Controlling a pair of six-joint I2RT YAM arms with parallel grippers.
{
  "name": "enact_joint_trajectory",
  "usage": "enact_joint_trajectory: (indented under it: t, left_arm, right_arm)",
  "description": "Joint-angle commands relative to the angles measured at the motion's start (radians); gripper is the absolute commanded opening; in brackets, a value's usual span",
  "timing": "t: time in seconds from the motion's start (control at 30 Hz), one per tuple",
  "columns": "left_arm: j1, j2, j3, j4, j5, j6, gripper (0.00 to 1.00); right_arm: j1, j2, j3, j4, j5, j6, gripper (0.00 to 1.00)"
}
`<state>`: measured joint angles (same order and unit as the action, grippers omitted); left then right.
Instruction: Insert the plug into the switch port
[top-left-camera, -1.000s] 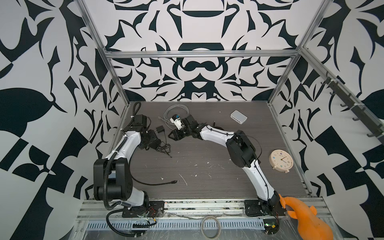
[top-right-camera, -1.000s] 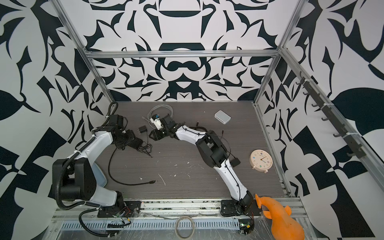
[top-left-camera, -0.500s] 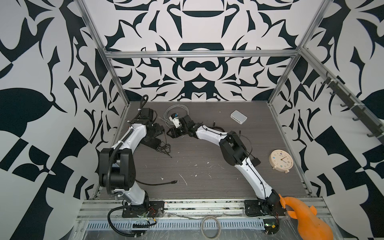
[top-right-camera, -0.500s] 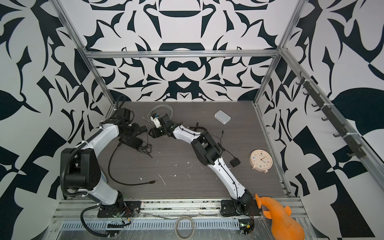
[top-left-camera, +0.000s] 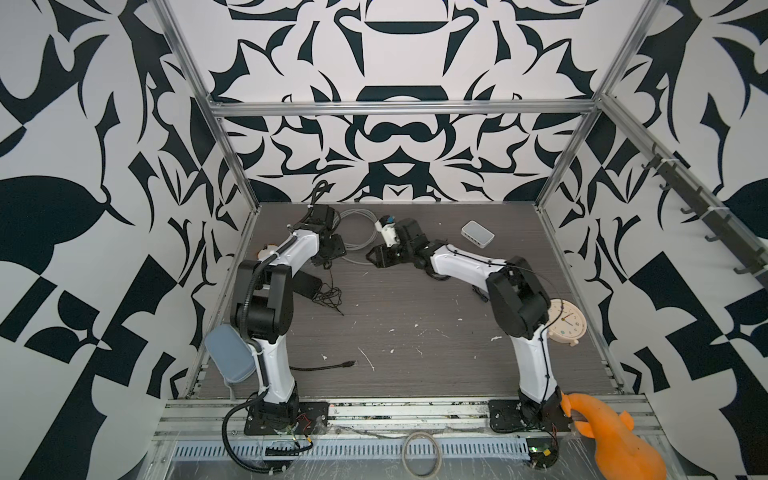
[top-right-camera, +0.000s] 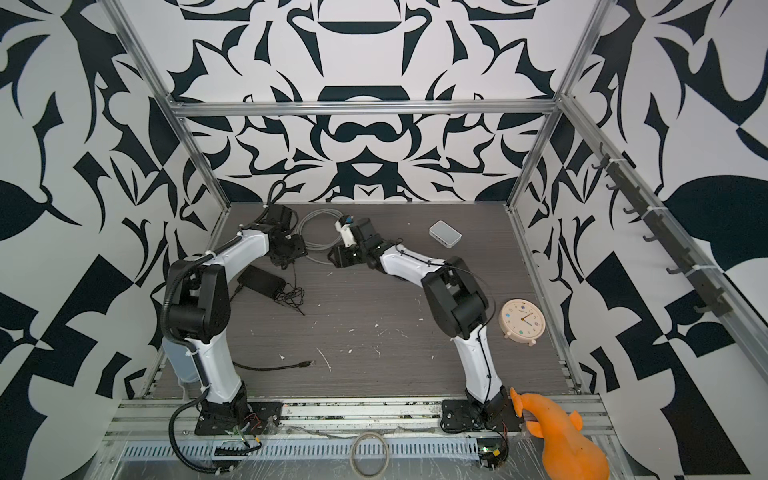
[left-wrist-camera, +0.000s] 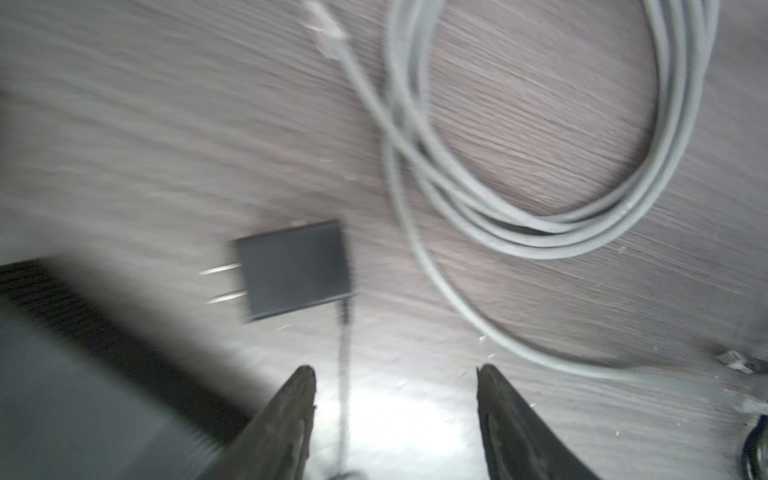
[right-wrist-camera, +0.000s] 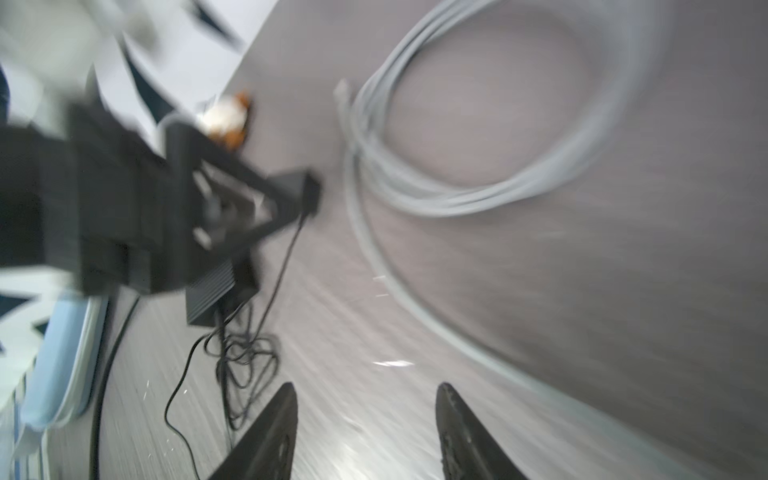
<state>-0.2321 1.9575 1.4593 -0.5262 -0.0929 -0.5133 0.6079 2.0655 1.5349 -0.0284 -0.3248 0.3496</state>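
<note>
- Left fingers (left-wrist-camera: 291, 428) are spread and empty, low over the desk (top-left-camera: 415, 299). A thin black lead runs between them, but it's not pinched.
- Right fingers (right-wrist-camera: 270, 436), same deal: parted, nothing in them, hanging over bare wood.
- The black power adapter (left-wrist-camera: 291, 270) lies just ahead of the left fingers, prongs out. I don't think that's what we're after.
- I'm taking the plug (left-wrist-camera: 326, 23) to be the clear tip on the grey cable (left-wrist-camera: 540, 245). It's flat on the desk, long axis in line with its lead, tip pointing away from the left fingers.
- In both top views the cable sits between the arms, roughly 1 o'clock from the left fingers and 11 from the right. The left arm looks nearer the plug, though it's blurry.
- The switch (top-left-camera: 478, 233) is well apart, around 3 o'clock from the right fingers, so the plug needs carrying across.
</note>
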Motion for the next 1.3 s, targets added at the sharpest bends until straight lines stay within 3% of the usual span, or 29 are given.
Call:
enact_joint_trajectory:
  t: [0.0,0.23,0.43,0.53,0.77,0.83,1.27]
  left_arm:
    - [-0.016,0.049,0.019,0.011,-0.002,-0.044,0.65]
    - [-0.07,0.0,-0.043,0.053,-0.056,-0.05,0.65]
    - [-0.185,-0.085,-0.101,0.054,-0.135,-0.041,0.67]
    - [-0.246,-0.1,-0.105,0.054,-0.153,-0.044,0.68]
    - [-0.362,-0.1,-0.104,0.047,-0.142,-0.06,0.7]
    - [-0.382,-0.099,-0.11,0.037,-0.136,-0.069,0.7]
    - [-0.399,-0.13,-0.163,0.011,-0.09,-0.08,0.71]
  right_arm:
    - [-0.064,-0.101,-0.063,-0.084,0.028,-0.008,0.58]
    - [-0.173,-0.276,-0.141,-0.351,0.168,-0.079,0.62]
    - [-0.374,-0.352,-0.176,-0.487,0.236,-0.104,0.64]
    - [-0.462,-0.346,-0.173,-0.47,0.229,-0.142,0.68]
    - [-0.516,-0.163,0.034,-0.505,0.322,-0.372,0.84]
    - [-0.527,-0.107,0.095,-0.493,0.339,-0.425,0.99]
    - [-0.587,0.236,0.478,-0.611,0.288,-0.754,1.0]
